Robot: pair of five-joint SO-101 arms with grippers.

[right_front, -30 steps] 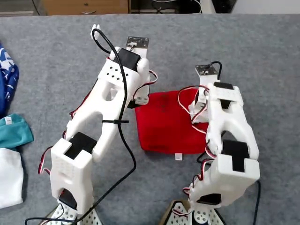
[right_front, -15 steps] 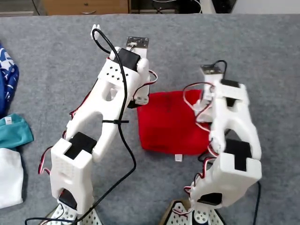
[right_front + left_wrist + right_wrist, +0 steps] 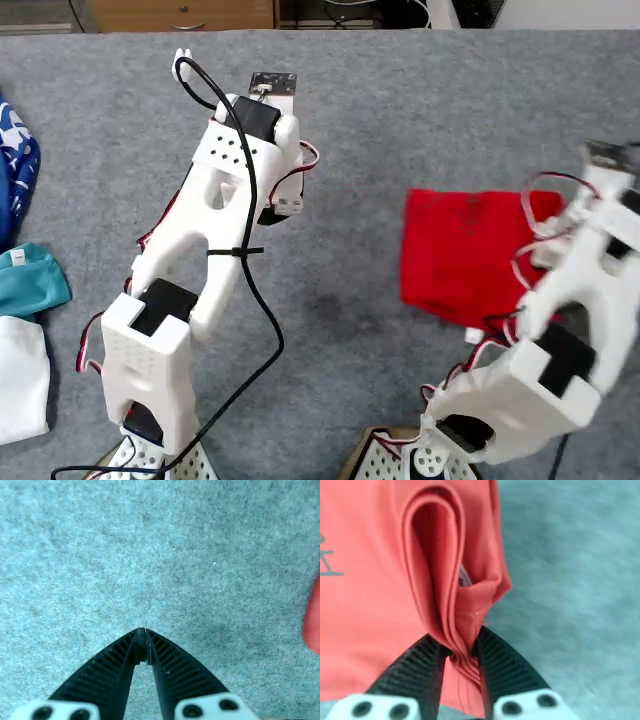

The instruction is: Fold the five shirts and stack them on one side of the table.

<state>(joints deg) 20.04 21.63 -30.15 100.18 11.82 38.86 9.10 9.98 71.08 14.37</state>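
A folded red shirt (image 3: 460, 250) lies on the grey table to the right of centre. In the right wrist view my right gripper (image 3: 462, 650) is shut on the layered edge of the red shirt (image 3: 380, 580), which bulges into a loop just past the fingers. The right arm (image 3: 590, 270) stands over the shirt's right side. My left gripper (image 3: 142, 637) is shut on nothing, its tips meeting just above bare grey cloth. A sliver of the red shirt (image 3: 314, 617) shows off to one side of it. The left arm (image 3: 240, 160) reaches toward the table's far middle, well left of the shirt.
Along the table's left edge lie a blue patterned shirt (image 3: 15, 160), a teal shirt (image 3: 30, 280) and a white shirt (image 3: 20, 380). A wooden cabinet (image 3: 180, 12) stands beyond the far edge. Grey cloth (image 3: 340, 330) lies bare between the arms.
The right arm has swung right, dragging the red shirt with it from the centre. The left arm has moved only slightly to the left.
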